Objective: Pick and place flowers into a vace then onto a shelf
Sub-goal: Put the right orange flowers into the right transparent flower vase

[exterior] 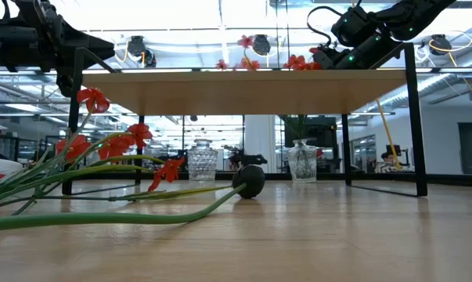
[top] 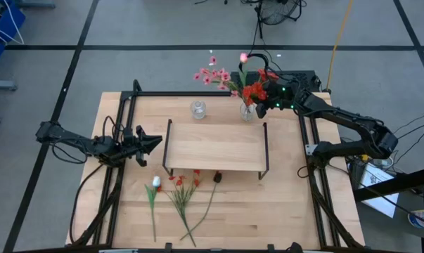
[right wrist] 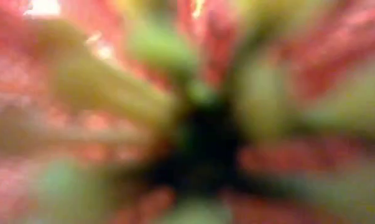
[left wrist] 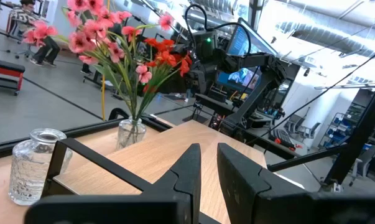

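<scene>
Three flowers (top: 180, 197) lie on table (top: 282, 211) in front of shelf (top: 215, 147), unpicked. Left gripper (top: 155, 143) waits beside shelf's left end, fingers nearly together, holding nothing. Behind shelf: empty glass vase (top: 198, 109), then filled vase (top: 248, 111) with pink and red stems. Right gripper (top: 262, 98) at that bouquet's blossoms; jaw state cannot tell. Step judged: seating stem in vase. Next: clear bouquet, fetch lying stem.
</scene>
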Motion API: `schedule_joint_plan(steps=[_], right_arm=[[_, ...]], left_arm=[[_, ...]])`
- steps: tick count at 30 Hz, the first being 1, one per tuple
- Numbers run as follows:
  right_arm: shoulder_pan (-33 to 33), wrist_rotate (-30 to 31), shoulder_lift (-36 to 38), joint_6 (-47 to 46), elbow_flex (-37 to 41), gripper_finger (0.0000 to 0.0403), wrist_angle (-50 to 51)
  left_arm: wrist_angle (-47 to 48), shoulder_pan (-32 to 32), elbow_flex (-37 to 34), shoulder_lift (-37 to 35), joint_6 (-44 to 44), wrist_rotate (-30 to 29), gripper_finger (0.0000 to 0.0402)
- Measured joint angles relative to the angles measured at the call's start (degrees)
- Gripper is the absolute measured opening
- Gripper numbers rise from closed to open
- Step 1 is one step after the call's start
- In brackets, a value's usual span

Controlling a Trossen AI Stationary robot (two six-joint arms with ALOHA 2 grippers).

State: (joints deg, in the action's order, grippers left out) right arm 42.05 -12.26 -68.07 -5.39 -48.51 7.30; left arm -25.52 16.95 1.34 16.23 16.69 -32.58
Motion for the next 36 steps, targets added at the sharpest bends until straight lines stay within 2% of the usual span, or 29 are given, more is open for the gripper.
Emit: schedule_joint_plan(steps=[10,16,25,31,36], right_arm=[[0.0,1.7,0.0,0.3,0.0,0.0166,1.0],[0.0,1.7,0.1,-0.6,0.0,0.0199,2.6],[0.0,1.5,3.1,-3.0,-0.1,0.0199,0.0],[0.0,1.7,4.1,-2.9,-0.2,0.0199,7.9],[0.0,1.7,4.1,-2.3,-0.1,0.0199,9.1]], left_arm=[[0.0,0.0,0.0,0.0,0.0,0.0,0.0058],[0.0,0.0,0.0,0.0,0.0,0.0,0.0058],[0.0,0.0,0.0,0.0,0.0,0.0,0.0058],[0.0,0.0,0.0,0.0,0.0,0.0,0.0058],[0.0,0.0,0.0,0.0,0.0,0.0,0.0058]])
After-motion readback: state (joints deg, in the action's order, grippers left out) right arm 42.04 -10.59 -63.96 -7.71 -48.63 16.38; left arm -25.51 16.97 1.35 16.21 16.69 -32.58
